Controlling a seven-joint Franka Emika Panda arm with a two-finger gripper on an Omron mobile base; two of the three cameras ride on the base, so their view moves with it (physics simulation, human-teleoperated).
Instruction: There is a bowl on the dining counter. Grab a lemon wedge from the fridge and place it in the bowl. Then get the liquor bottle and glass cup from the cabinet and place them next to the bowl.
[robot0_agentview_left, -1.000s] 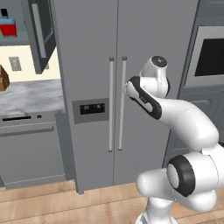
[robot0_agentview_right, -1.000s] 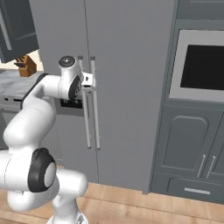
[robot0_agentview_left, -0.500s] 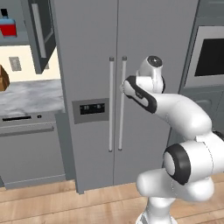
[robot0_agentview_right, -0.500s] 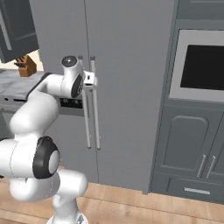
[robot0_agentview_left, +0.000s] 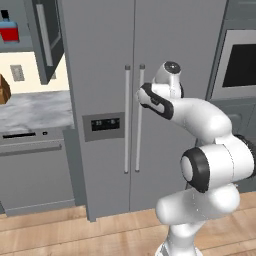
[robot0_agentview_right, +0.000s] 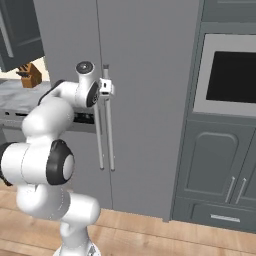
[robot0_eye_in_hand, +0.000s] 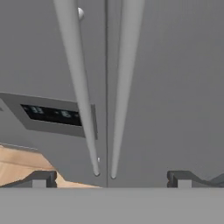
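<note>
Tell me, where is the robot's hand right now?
The gripper is open and right in front of the fridge, up by the two long handles where the doors meet. In the hand view, both handles run between its fingertips.

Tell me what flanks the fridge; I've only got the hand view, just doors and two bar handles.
Observer: A built-in oven sits right of the fridge.
Operator: Now the left side.
Observer: A marble worktop adjoins it, with an open wall cabinet above.
Operator: Report where the hand is.
Observer: The hand is open, up by the tops of the handles.
</note>
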